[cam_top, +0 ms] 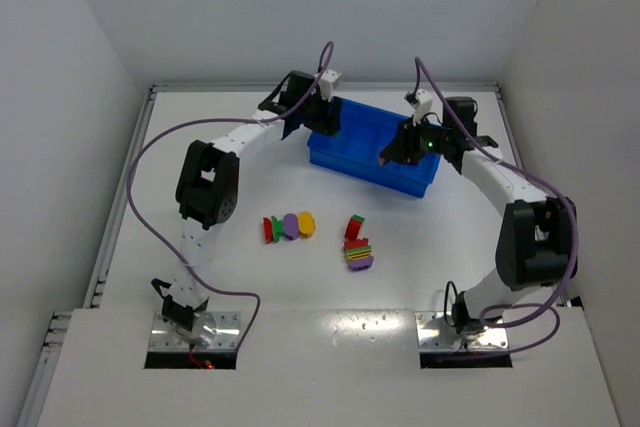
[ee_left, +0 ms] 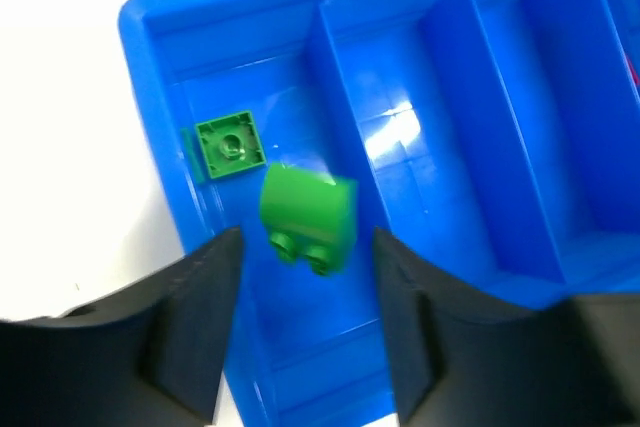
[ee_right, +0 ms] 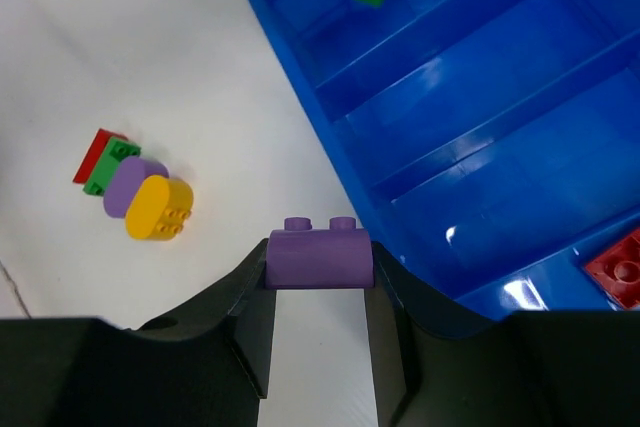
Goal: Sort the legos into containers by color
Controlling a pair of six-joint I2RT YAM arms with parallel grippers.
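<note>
Trouble could come from two places. Seen from above, the blue bin (cam_top: 345,165) stands at the far side of the counter (cam_top: 430,247). Both arms reach over it and are close together, so a wide swing by either one may knock the other. Loose legos lie well apart from the bin: a row (cam_top: 288,226) and a stack (cam_top: 358,250).

At the left wrist, the left jaws stand apart. A green brick (ee_left: 308,217), blurred, is between them and seems to touch neither. It is above the end compartment, where another green brick (ee_left: 230,144) lies. I judge it may bounce against the wall or tip over the divider.

At the right wrist, the right jaws are clamped on a purple brick (ee_right: 318,259). It hangs over the counter, just outside the bin wall. Opening here would drop it outside. Further in, it must not join the red brick (ee_right: 620,269).
</note>
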